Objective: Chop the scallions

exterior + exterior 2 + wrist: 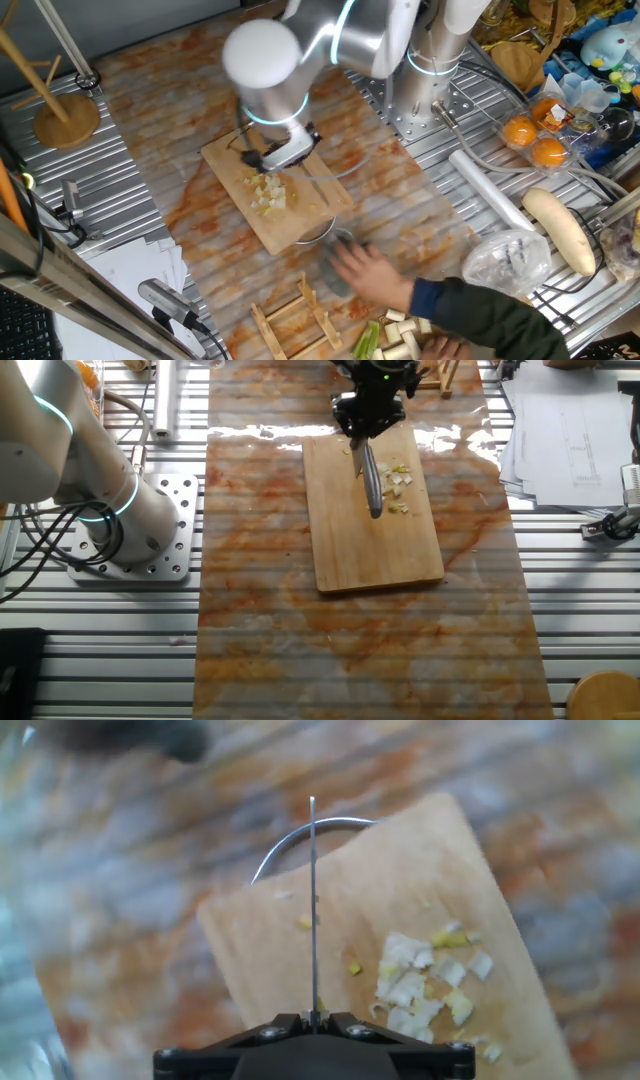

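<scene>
Looking at where things stand, the scallions (420, 982) are already a loose little pile of pale cream and yellowish bits sitting on the wooden cutting board (385, 550), off to one side of the blade rather than under it. The gripper (368, 422) is clamped down on a knife (312, 910) by its handle, so the fingers are closed around it and carrying nothing else; in the hand view you just see the thin edge of the blade running straight out over the board. My guess on handling: these bits are super light and a bit damp, so they'll probably scatter or stick to the blade instead of staying put, and a few strays are already lying apart from the main heap. They're soft enough that the knife shouldn't need much force, it's more about landing on the pile than pushing hard. Nobody should be grabbing the chopped stuff with fingers anyway, the thing to hold is the knife handle, which is how it's being done. Uncut stalk pieces (400, 335) are bunched at the near edge of the table by a person's hand (368, 272), well away from the board. Those look firmer and roundish, so I'd expect them to roll if not steadied.
</scene>
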{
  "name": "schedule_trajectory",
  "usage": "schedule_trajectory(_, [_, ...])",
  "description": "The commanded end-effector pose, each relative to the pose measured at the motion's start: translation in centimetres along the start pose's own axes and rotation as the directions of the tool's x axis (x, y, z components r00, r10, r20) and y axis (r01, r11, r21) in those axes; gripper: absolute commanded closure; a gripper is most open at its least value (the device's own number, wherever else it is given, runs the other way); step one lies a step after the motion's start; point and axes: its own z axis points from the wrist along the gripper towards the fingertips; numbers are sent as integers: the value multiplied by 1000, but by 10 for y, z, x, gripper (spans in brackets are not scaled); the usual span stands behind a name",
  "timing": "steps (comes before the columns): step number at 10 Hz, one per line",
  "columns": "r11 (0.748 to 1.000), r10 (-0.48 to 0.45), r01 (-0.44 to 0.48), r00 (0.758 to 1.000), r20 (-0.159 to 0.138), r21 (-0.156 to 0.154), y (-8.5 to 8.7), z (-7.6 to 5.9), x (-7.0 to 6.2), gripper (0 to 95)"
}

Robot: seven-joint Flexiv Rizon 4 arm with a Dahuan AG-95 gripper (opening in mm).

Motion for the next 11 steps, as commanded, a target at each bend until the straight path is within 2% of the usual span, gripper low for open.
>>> schedule_trajectory(1, [998,-54,54,999,-3,18,2,-1,2,950])
schedule_trajectory(8, [999,-38,39,999,-5,4,2,-1,2,950])
schedule_trajectory(10, [1000,-9,9,1000,-3,3,1,-1,1,950])
schedule_trajectory(11, [998,56,-56,998,5,1,1,-2,1,950])
